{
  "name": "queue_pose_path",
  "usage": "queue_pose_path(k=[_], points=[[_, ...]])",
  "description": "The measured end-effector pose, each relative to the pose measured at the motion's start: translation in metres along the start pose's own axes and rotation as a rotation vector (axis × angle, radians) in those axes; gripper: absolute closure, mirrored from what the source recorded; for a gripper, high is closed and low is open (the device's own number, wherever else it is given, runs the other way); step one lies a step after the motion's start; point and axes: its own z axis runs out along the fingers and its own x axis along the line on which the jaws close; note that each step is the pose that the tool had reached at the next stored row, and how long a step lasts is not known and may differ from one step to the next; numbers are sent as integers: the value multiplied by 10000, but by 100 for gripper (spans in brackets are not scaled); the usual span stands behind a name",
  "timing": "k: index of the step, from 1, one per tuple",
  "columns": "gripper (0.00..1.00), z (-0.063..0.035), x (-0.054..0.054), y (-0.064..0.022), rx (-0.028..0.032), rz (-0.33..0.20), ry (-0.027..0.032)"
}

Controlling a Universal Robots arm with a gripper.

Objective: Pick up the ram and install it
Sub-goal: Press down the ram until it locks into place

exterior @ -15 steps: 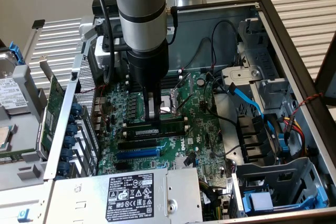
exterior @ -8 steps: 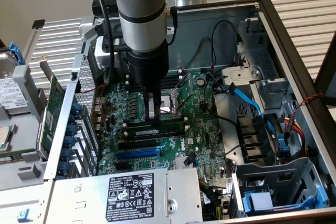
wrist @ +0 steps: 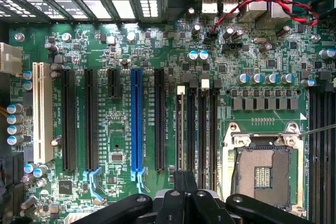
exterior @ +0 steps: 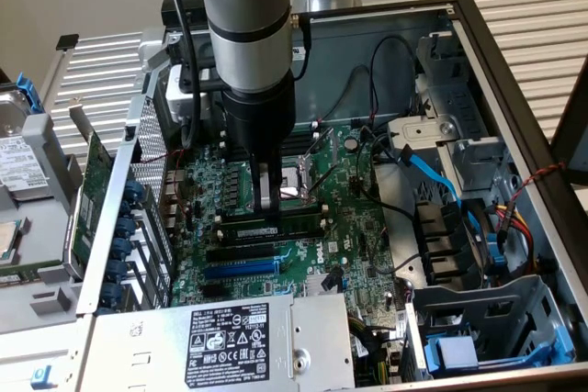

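The gripper (wrist: 184,195) is seen nearest the wrist camera, its fingers closed together above the motherboard (wrist: 121,129). In the exterior view, the gripper (exterior: 271,213) is lowered onto the ram (exterior: 276,225), which lies in a memory slot at 6 o'clock of the CPU socket (exterior: 299,192); whether it is fully seated cannot be told. The ram is judged light, stiff and fragile, best held by its long top edge, away from chips and contacts.
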Motion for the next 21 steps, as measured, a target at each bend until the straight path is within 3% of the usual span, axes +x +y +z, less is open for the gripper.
queue_pose_path(k=[9, 19, 21], points=[[90, -207, -5, -1, -1, 1, 4], [90, -214, -5, -1, -1, 0, 3], [90, -214, -5, -2, 3, 191, 7]])
